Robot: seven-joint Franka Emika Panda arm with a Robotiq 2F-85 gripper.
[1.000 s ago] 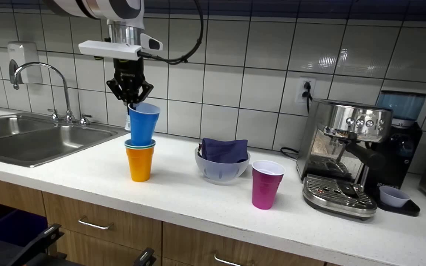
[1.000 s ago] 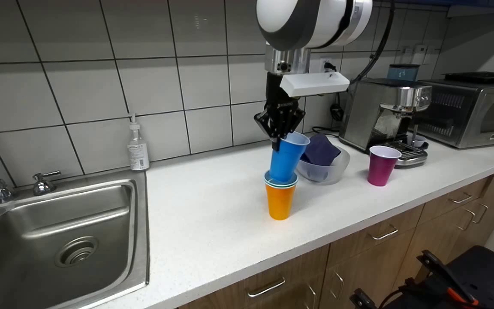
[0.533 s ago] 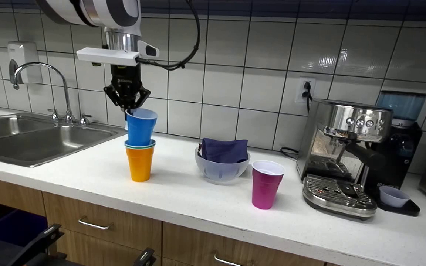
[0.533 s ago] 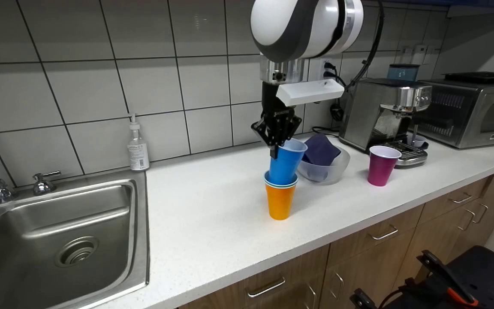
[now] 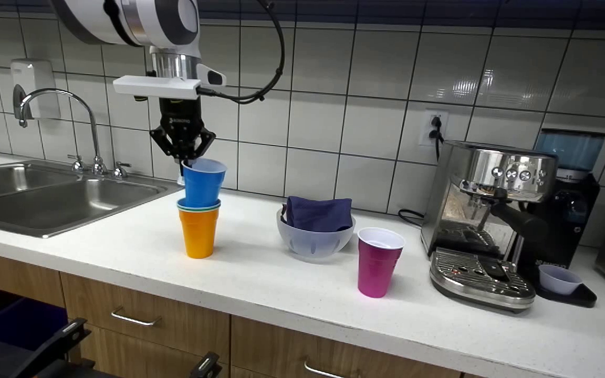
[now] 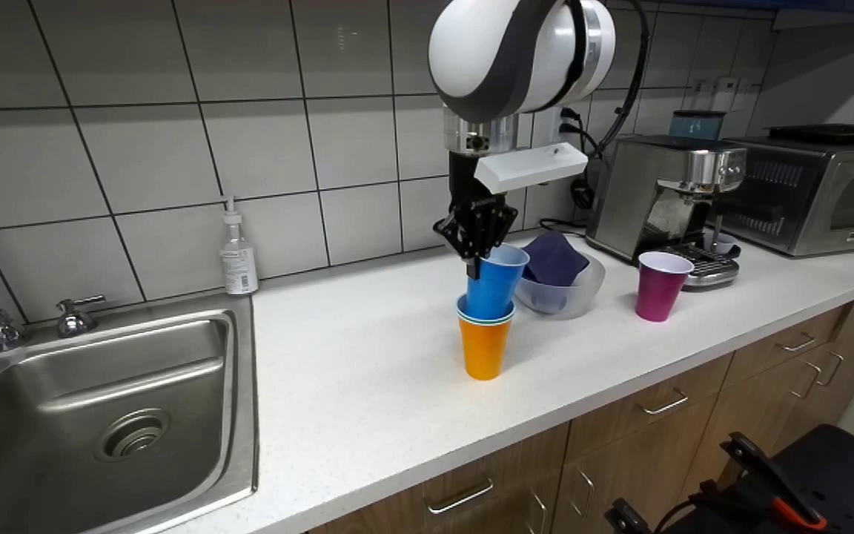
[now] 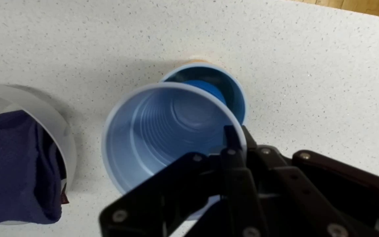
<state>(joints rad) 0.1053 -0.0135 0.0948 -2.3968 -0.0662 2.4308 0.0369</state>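
Note:
My gripper (image 7: 241,136) is shut on the rim wall of a blue cup (image 5: 204,185), one finger inside the cup and the other outside. The same blue cup (image 6: 496,288) leans slightly, its lower end inside the top of an orange cup (image 5: 199,234). Bluish-green rims of nested cups (image 7: 240,98) show at the orange cup's mouth. In the wrist view the blue cup's pale inside faces the camera, and its mouth sits off to one side of the stack. How deep its base reaches is hidden. The orange cup (image 6: 483,352) stands upright on the counter.
Beside the stack is a translucent bowl (image 5: 315,244) holding a dark blue cloth (image 7: 15,168). A magenta cup (image 5: 378,268) stands further along, before the coffee machine (image 5: 483,226). The sink (image 6: 130,415) and a soap bottle (image 6: 238,256) lie on the opposite side.
The gripper has come down with the blue cup, which sits lower in the orange cup's mouth and leans a little less. The orange cup has stayed in place.

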